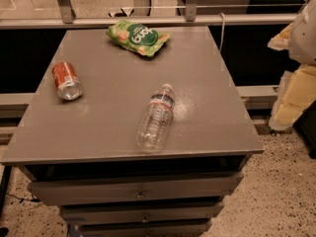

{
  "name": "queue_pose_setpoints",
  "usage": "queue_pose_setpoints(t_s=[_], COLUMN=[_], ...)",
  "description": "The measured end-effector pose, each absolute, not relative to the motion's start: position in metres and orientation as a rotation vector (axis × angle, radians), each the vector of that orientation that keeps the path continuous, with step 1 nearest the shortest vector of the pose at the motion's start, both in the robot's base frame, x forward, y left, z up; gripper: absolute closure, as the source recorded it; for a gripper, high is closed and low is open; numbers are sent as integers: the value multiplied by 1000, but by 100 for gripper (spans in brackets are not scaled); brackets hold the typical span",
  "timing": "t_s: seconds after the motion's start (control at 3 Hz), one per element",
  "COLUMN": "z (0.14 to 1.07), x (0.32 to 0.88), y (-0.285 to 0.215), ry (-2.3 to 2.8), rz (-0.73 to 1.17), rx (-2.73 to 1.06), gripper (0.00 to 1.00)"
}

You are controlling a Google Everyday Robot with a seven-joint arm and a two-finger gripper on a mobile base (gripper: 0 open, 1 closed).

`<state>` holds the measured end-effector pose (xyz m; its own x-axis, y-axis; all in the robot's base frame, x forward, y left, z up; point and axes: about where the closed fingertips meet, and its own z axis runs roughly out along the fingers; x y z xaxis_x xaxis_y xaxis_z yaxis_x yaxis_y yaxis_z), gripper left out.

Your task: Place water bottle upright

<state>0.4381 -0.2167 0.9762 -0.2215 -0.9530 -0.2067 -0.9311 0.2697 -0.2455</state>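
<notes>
The water bottle (157, 116) lies on its side on the worktop (103, 117), right of the middle, cap toward the far edge, base near the front edge. A red can (66, 80) lies by the left edge. The end effector (295, 95) hangs beyond the right edge, apart from the bottle; it is open.

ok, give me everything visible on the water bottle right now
The water bottle is small and made of clear ribbed plastic, with a white cap and a dark blue-red label band near the neck. It is not upright. It lies on its side on the grey table top, right of centre and near the front edge. The cap points away toward the far right and the base is nearest the front. Only the table touches it. The red can and green snack bag lie apart from it. The gripper is in view at the right edge, apart from the bottle.
</notes>
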Motion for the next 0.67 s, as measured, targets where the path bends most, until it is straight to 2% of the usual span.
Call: queue_pose_setpoints(t_s=[0.67], z=[975], x=[441], y=[-211], ry=[2175], rz=[-68], rx=[-1747], gripper=[0])
